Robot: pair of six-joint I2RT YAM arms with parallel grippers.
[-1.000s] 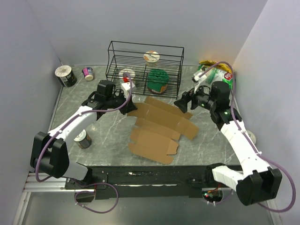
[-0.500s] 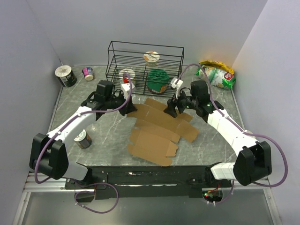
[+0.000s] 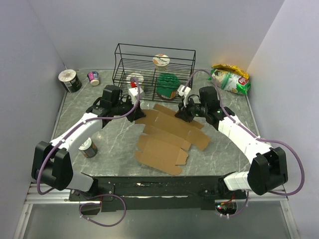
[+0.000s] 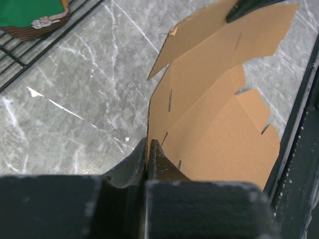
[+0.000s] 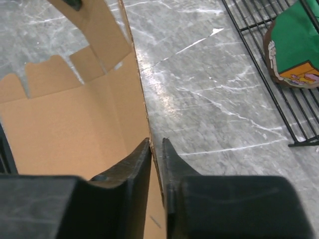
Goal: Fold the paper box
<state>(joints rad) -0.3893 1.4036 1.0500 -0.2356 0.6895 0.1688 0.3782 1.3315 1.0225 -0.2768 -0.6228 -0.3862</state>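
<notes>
The paper box (image 3: 167,137) is a flat brown cardboard sheet with flaps, lying mid-table. My left gripper (image 3: 138,110) is at the sheet's far left corner. In the left wrist view that gripper (image 4: 149,145) is shut on the sheet's raised edge, and the cardboard (image 4: 214,124) stretches away from it. My right gripper (image 3: 180,114) is at the far edge, right of centre. In the right wrist view its fingers (image 5: 141,159) stand either side of the cardboard (image 5: 65,129) edge, not yet pinching it at the gripper's tip (image 5: 156,145).
A black wire rack (image 3: 154,62) stands just behind the sheet, with a green tub (image 3: 168,85) and cups inside. A can (image 3: 88,148) stands near the left arm. A dark tin (image 3: 70,80) and small cup (image 3: 93,77) sit far left, a snack bag (image 3: 230,78) far right.
My right arm swung in from the right to the sheet's far edge, and its jaws went from wide open to nearly closed around the cardboard. The left gripper kept its place on the edge.
</notes>
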